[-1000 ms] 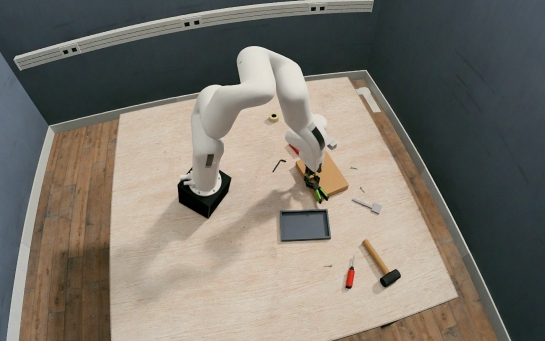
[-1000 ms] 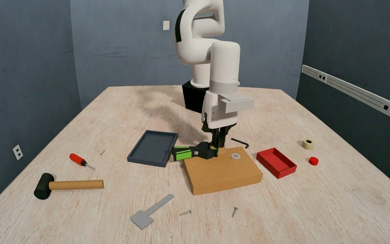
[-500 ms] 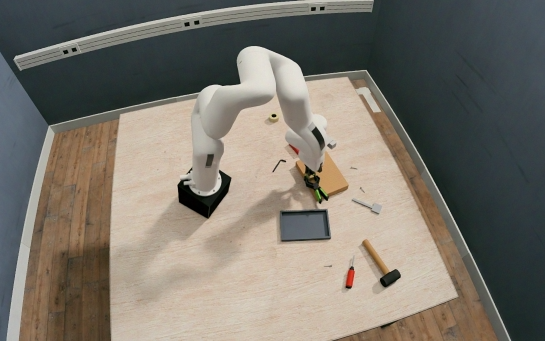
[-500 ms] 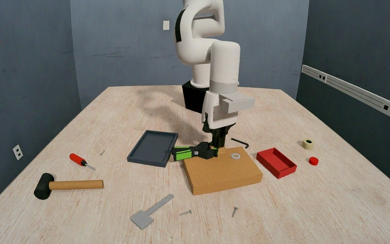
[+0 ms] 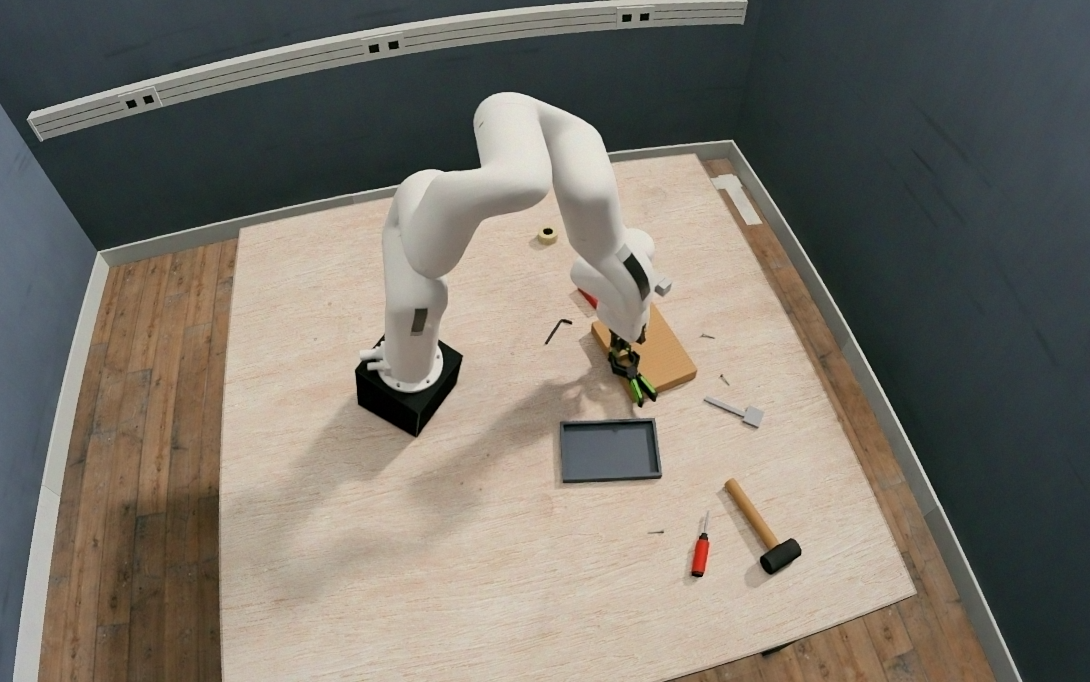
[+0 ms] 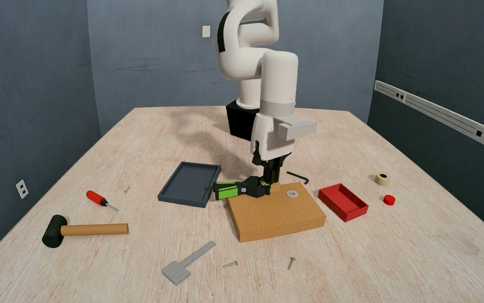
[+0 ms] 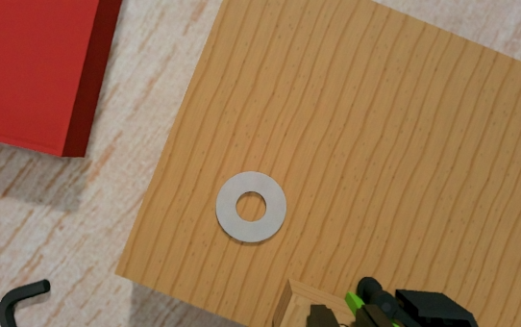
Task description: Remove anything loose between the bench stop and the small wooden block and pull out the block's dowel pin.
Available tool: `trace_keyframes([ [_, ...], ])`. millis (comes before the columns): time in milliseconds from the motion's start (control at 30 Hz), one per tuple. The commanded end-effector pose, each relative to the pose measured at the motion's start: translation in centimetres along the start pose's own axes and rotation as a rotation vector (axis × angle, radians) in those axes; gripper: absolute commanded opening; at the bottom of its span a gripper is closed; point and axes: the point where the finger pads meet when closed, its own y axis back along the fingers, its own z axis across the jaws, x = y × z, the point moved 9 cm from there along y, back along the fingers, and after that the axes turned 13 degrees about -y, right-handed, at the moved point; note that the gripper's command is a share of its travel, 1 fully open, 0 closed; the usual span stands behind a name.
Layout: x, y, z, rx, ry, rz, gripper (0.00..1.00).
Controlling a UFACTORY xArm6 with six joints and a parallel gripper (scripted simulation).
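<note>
The bench board [image 6: 276, 210] lies on the table, also in the wrist view [image 7: 360, 144]. The small wooden block [image 6: 274, 186] sits near the middle of the board's far edge, and its edge shows in the wrist view [image 7: 308, 308]. The black and green spring clamp [image 6: 239, 189] grips the far edge beside the block, with its handles sticking out to the left [image 5: 635, 377]. My gripper [image 6: 271, 175] points straight down onto the top of the block and is shut on the dowel pin, which the fingers hide. A loose grey washer [image 7: 251, 207] lies flat on the board, apart from the block [image 6: 292, 193].
A red tray [image 6: 342, 201] stands right of the board and a grey tray [image 6: 189, 183] left of it. A hex key [image 6: 298, 177] lies behind the board. A hammer [image 6: 83, 229], a screwdriver [image 6: 100, 199], a grey square tool [image 6: 187, 262] and loose screws lie in front.
</note>
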Motion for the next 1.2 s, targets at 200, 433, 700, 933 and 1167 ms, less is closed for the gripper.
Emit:
trace_keyframes([
  [200, 0.11, 0.1, 0.04, 0.0, 0.056, 0.003, 0.0],
  [433, 0.11, 0.11, 0.04, 0.0, 0.103, 0.003, 0.0],
  [700, 0.11, 0.12, 0.04, 0.0, 0.145, 0.003, 0.0],
  [933, 0.11, 0.12, 0.04, 0.0, 0.197, 0.003, 0.0],
  [1167, 0.11, 0.13, 0.04, 0.0, 0.243, 0.003, 0.0],
])
